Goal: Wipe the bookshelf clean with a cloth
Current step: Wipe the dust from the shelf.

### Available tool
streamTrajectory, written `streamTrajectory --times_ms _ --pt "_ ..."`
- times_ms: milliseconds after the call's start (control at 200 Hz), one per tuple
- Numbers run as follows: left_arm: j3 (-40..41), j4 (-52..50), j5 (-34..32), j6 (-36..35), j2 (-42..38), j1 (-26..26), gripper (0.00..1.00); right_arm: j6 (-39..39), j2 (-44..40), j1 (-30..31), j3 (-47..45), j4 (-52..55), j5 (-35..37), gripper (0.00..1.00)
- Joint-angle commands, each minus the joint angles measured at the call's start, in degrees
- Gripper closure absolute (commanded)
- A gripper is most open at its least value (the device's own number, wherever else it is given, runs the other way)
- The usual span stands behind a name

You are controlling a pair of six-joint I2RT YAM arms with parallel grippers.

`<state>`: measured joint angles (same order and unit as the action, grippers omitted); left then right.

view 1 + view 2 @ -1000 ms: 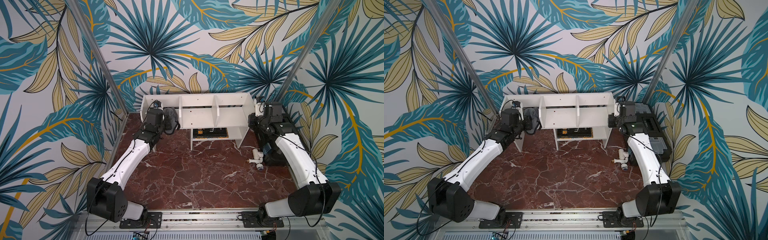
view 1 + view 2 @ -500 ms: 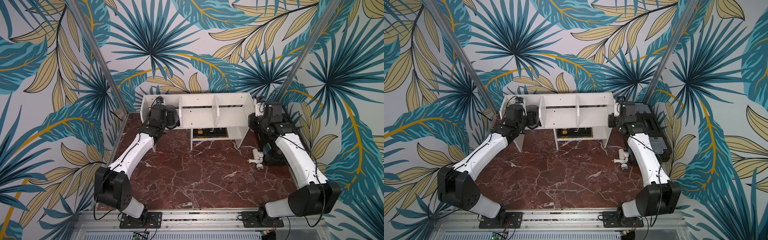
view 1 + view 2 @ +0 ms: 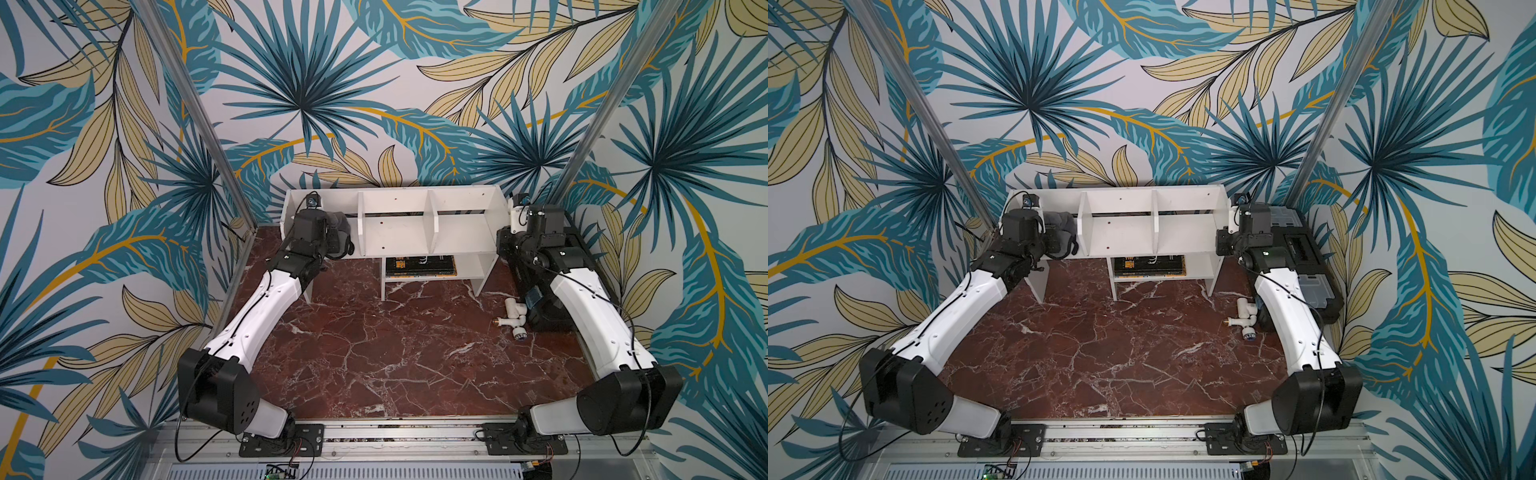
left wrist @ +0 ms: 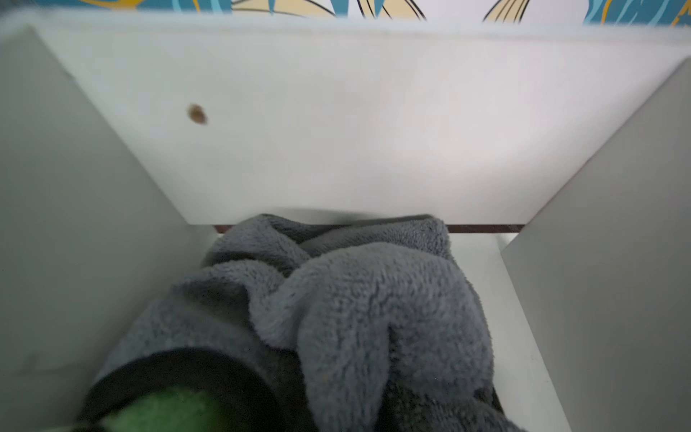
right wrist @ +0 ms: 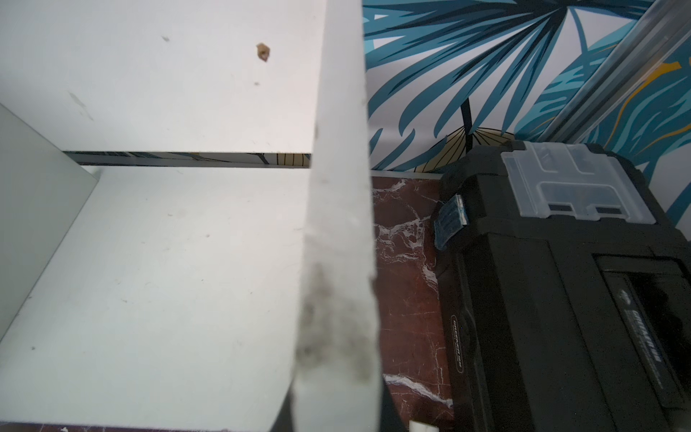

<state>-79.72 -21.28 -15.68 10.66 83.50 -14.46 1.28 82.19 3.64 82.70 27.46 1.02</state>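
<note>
so the left gripper (image 3: 335, 245) is sitting in the bookshelf (image 3: 399, 235)'s end compartment on its own side. its jaws are pinching together on the cloth (image 4: 374, 306), which is lying balled up on the shelf board and reaching nearly to the back panel. the fingers are buried in fabric, so i'm judging the grip from how the cloth is wrapping over them. the right gripper (image 3: 1224, 245) is clamping the opposite end panel (image 5: 340, 224), probably bracing the unit, with the black toolbox (image 5: 542, 299) sitting just beside it.

what's worrying me: the rag is a lump, not a flat pad, so a swipe is likely touching only a strip of board and missing the corners. it could be pulling out of the jaws if it drags, or snagging in the gap under the back panel. the wrist is also filling most of that compartment, so a sideways sweep is risking a knock on the divider (image 3: 360, 224).
</note>
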Motion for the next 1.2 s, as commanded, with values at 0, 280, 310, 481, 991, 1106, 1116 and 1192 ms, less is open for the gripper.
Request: streamTrajectory --times_ms 0,280,310,481,991,1106,1116,1192 --pt "-9.82 -2.45 -2.01 -3.51 -0.05 1.92 1.0 8.45 -1.95 2.38 -0.85 -2.06 -14.82 1.0" --pt "-26.93 -7.41 -2.09 -3.24 11.2 3.21 1.0 8.2 -1.83 2.34 -0.64 -1.71 -14.46 1.0" --pt "-28.25 -7.61 -0.52 -2.74 12.38 3.21 1.0 8.13 -1.81 2.34 -0.52 -1.67 -14.46 1.0" --pt "-31.03 -2.9 11.62 -0.15 14.27 0.55 1.0 8.03 -1.55 2.35 -0.25 -1.18 -14.29 1.0" --pt "-36.52 -6.79 18.91 -3.57 12.94 -6.82 1.0 7.99 -1.4 2.43 -0.11 -0.68 -13.67 1.0" --pt "-36.52 -11.72 8.44 -7.15 12.7 -6.49 1.0 8.01 -1.82 2.43 -0.29 -0.66 -13.72 1.0" --pt "-36.44 -11.96 7.63 -7.58 12.66 -6.45 1.0 7.99 -1.85 2.43 -0.33 -0.66 -13.71 1.0" --pt "-34.88 -13.51 3.18 -9.83 12.29 -5.58 1.0 7.9 -1.77 2.43 -0.14 -0.4 -13.42 1.0"
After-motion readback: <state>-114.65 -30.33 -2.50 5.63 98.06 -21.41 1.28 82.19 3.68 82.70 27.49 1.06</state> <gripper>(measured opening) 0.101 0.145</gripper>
